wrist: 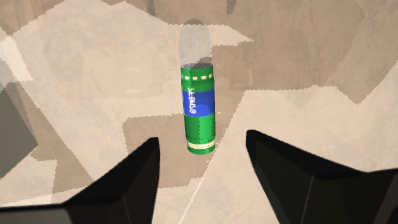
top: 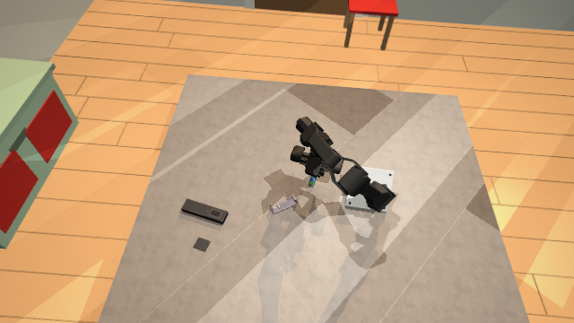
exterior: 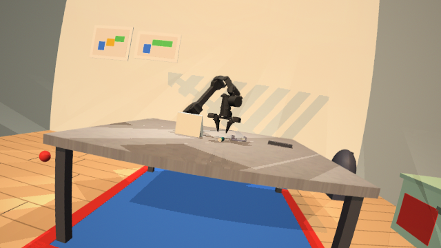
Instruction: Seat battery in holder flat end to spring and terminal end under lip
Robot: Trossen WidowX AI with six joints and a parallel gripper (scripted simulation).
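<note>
The green and blue battery [top: 312, 181] [exterior: 221, 139] [wrist: 199, 102] lies on its side on the table. In the wrist view it runs nearly up and down, its dark grey end at the top and its cream-banded end toward the fingers. My gripper [exterior: 222, 132] [wrist: 203, 141] points down above the battery, its fingers apart with nothing between them; a fingertip stands on either side of the battery's line. The pale holder [top: 283, 205] [exterior: 238, 138] lies a short way from the battery and looks empty; which end has the spring is too small to tell.
A white panel [top: 389, 179] [exterior: 189, 125] stands close to the battery, under the arm in the top view. A long black device [top: 204, 212] [exterior: 280, 144] and a small dark square [top: 202, 244] lie beyond the holder.
</note>
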